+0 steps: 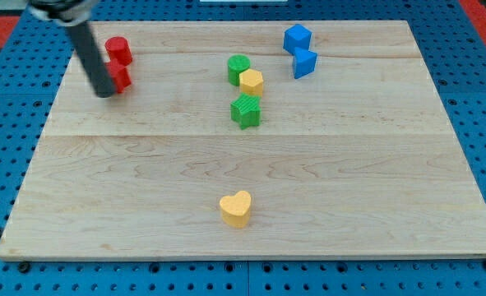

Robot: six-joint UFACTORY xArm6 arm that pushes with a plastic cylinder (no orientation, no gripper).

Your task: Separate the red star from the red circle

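Observation:
A red circle block stands near the board's top left corner. Just below it sits the red star block, close to or touching the circle; its left part is hidden behind my rod. My tip rests on the board at the star's lower left side, against it or very nearly so. The rod slants up towards the view's top left.
A green circle, a yellow hexagon and a green star cluster at top centre. Two blue blocks stand at top right. A yellow heart lies low in the middle. The wooden board sits on a blue pegboard.

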